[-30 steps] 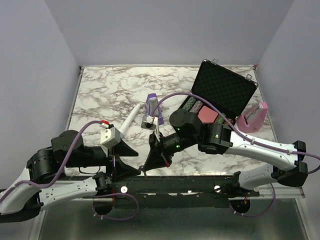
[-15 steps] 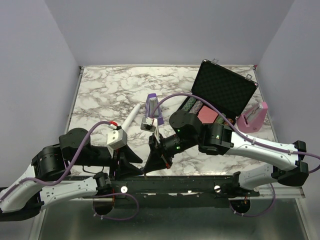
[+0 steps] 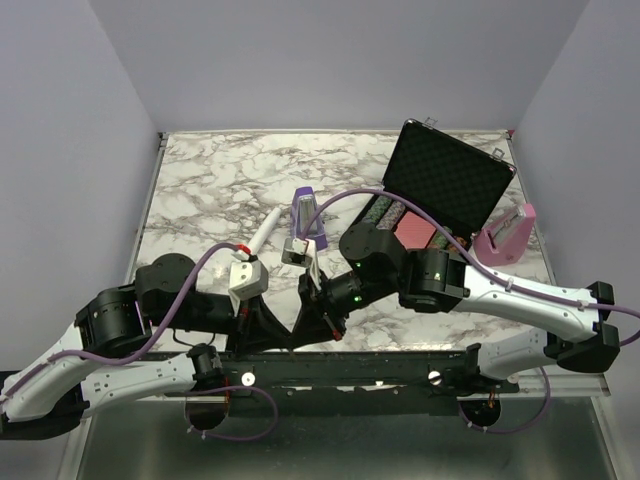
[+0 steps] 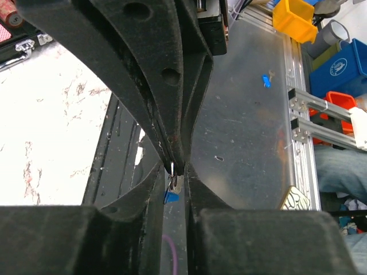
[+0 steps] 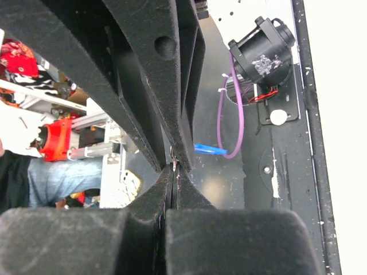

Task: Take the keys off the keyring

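1. The marble tabletop (image 3: pixel 200 180) carries the same things in the same places as a second ago: an open black case (image 3: pixel 450 180) at the far right, a pink stand (image 3: pixel 508 235) beside it, a purple metronome (image 3: pixel 308 215) near the middle and a white stick (image 3: pixel 262 232) just left of that.
2. The left arm (image 3: pixel 150 310) has swung to the right over the last second, and its white wrist block now sits closer to the middle of the near edge. The right arm (image 3: pixel 430 275) has barely shifted.
3. The left hand (image 3: pixel 283 338) stood close to the right hand (image 3: pixel 303 335) a second ago. Now their tips meet over the black rail at the near edge, off the marble.
4. From the left wrist, the left hand (image 4: pixel 175 175) has its fingers drawn in around a small silver piece. From the right wrist, the right hand (image 5: pixel 174 171) has its fingers pressed almost flat together on a thin bit of metal.
5. The keys (image 4: pixel 174 182) are pinched where the four fingertips meet. Key and ring cannot be told apart at this size.
6. A small blue tab (image 4: pixel 170 197) shows just beneath them.
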`<act>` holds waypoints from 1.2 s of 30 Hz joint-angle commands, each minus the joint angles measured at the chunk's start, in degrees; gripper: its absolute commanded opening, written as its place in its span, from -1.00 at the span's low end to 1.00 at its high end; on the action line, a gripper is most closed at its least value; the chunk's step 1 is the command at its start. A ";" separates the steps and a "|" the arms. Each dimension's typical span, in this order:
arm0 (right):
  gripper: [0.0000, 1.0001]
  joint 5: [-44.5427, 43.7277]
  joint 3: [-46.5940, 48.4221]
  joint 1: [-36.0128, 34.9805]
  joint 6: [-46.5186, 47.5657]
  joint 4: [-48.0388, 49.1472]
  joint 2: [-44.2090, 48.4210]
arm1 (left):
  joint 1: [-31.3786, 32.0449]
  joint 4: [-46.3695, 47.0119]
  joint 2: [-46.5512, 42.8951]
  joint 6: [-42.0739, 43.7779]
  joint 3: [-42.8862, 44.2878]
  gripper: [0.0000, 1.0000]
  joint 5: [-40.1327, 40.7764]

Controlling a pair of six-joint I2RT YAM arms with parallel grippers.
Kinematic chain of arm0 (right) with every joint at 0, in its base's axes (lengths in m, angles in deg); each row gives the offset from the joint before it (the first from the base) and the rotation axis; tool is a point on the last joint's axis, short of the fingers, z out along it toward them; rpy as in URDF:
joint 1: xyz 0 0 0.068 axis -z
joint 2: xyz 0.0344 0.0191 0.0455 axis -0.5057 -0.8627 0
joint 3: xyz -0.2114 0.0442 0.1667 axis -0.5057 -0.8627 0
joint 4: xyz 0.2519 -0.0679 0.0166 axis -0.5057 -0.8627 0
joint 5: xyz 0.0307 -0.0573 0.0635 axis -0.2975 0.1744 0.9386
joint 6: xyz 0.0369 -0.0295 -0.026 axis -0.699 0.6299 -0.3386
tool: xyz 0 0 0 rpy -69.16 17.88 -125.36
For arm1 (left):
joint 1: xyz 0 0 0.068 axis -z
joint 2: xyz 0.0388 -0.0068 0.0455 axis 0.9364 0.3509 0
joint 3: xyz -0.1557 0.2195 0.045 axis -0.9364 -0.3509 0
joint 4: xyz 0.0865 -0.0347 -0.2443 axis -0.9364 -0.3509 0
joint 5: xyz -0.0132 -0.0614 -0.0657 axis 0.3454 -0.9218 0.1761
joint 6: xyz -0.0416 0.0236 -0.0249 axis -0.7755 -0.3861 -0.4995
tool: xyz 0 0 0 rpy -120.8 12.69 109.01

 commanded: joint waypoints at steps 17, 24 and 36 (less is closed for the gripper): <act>-0.99 -8.50 -1.51 -0.36 -0.62 2.01 5.80 | 0.18 4.42 -0.06 -7.64 -1.55 -1.00 5.58; -0.75 -11.41 -4.76 -0.45 -2.91 7.19 8.61 | 0.27 9.79 -2.52 -11.60 -3.48 -1.00 12.45; -0.29 -17.38 -12.32 -0.45 -8.00 19.93 12.48 | 0.27 16.64 -4.28 -16.25 -4.89 -1.00 19.84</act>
